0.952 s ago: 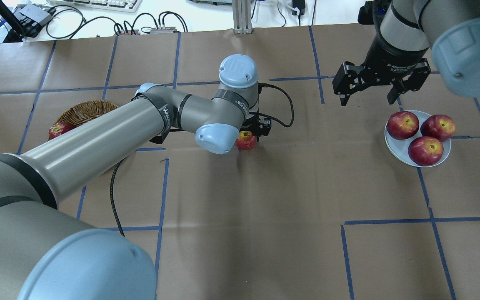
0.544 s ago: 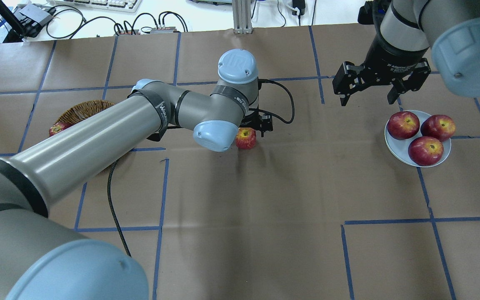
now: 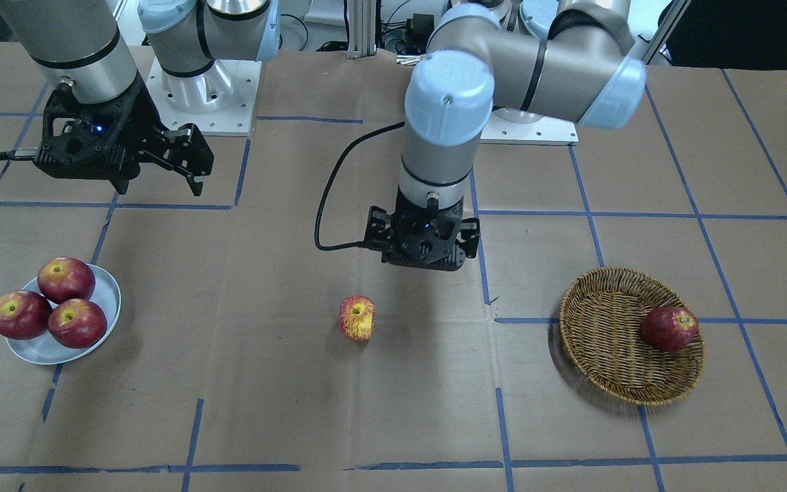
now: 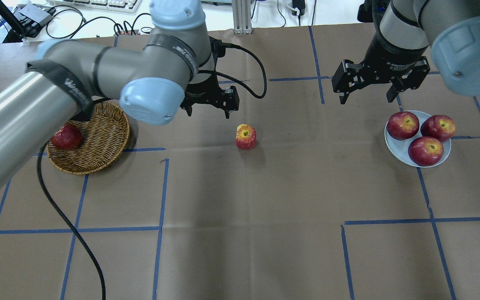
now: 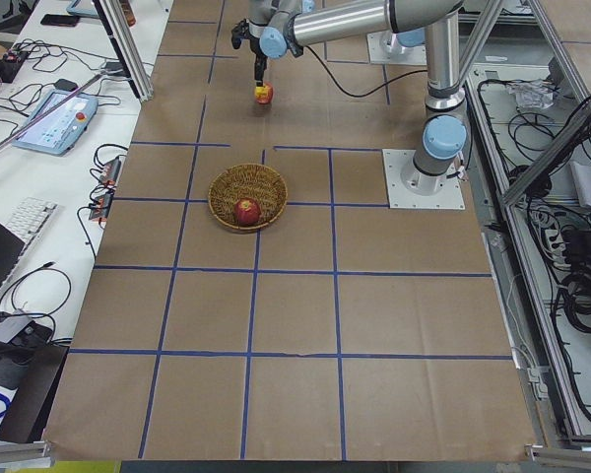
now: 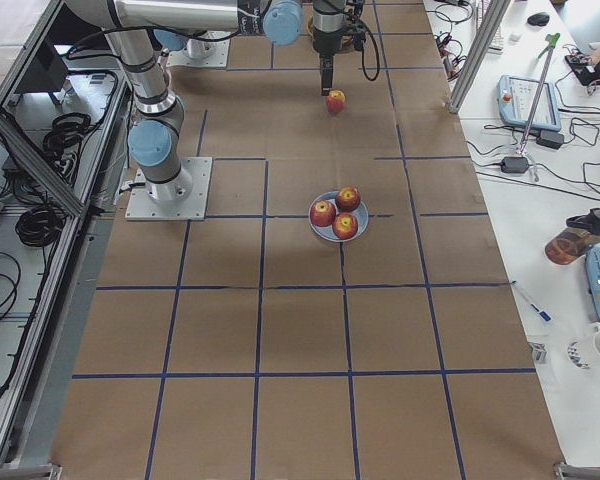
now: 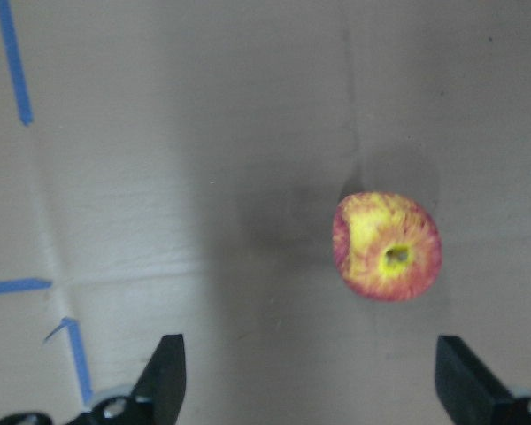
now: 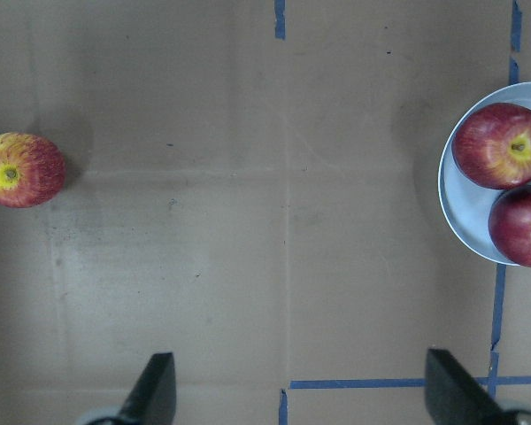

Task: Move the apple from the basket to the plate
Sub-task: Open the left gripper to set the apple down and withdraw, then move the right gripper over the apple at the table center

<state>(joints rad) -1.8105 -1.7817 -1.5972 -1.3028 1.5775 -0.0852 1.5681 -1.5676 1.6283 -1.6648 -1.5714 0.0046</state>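
Note:
The apple [image 4: 246, 136], light red with yellow streaks, lies alone on the brown paper at mid table, between basket and plate. It also shows in the front view [image 3: 356, 318] and the left wrist view [image 7: 388, 247]. My left gripper [image 4: 208, 110] is open and empty, raised above the table just beyond and left of the apple. The wicker basket [image 4: 102, 133] stands at the left. The pale plate [image 4: 393, 145] is at the right. My right gripper [image 4: 366, 100] is open and empty, hovering beyond the plate's far left side.
A dark red apple [image 4: 66, 137] lies in the basket. Three dark red apples [image 4: 425, 151] fill the plate. The left arm's black cable [image 4: 69, 225] trails over the table's near left. Blue tape lines mark a grid on the paper.
My left gripper has risen off the apple and shifted slightly left and beyond it. The apple stays where it lay. The right gripper has barely moved.

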